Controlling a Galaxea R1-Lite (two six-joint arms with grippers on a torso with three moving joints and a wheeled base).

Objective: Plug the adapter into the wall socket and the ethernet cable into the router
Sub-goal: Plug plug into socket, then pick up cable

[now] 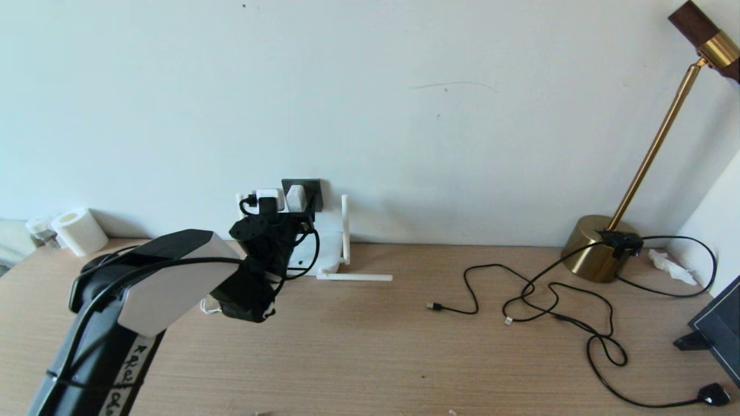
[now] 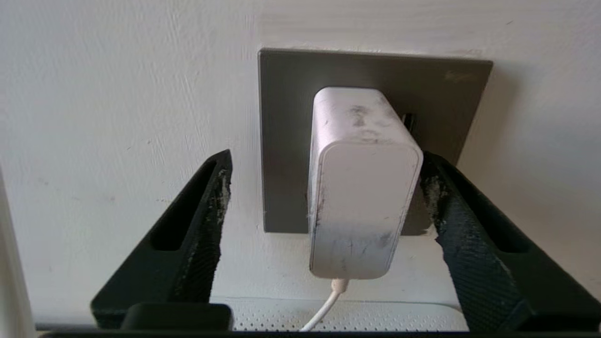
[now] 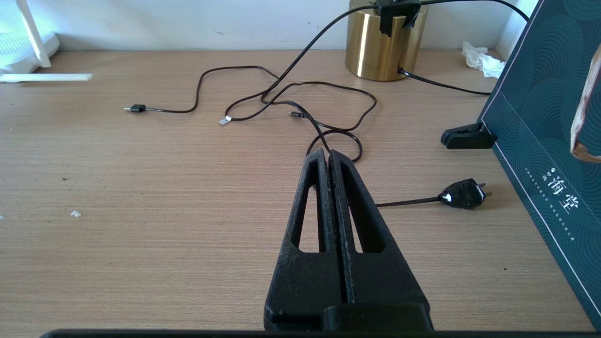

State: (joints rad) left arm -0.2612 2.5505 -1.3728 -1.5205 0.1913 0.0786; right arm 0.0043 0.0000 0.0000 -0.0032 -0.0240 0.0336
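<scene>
The white adapter (image 2: 361,188) sits plugged into the dark grey wall socket (image 2: 286,141), its white cord hanging down toward the router (image 2: 375,317) below. My left gripper (image 2: 326,162) is open around the adapter; one finger stands well clear and the other lies close beside it. In the head view the adapter (image 1: 295,198) shows on the wall socket (image 1: 312,188), above the router (image 1: 329,248). The ethernet cable's clear connector (image 1: 508,320) lies loose on the table. My right gripper (image 3: 327,155) hovers low over the table, shut and empty, short of that connector (image 3: 224,120).
A brass lamp (image 1: 598,248) stands at the back right with thin black cables coiled before it. A black plug (image 3: 462,195) and a dark box (image 3: 540,117) lie at the right. A paper roll (image 1: 78,231) sits at the far left.
</scene>
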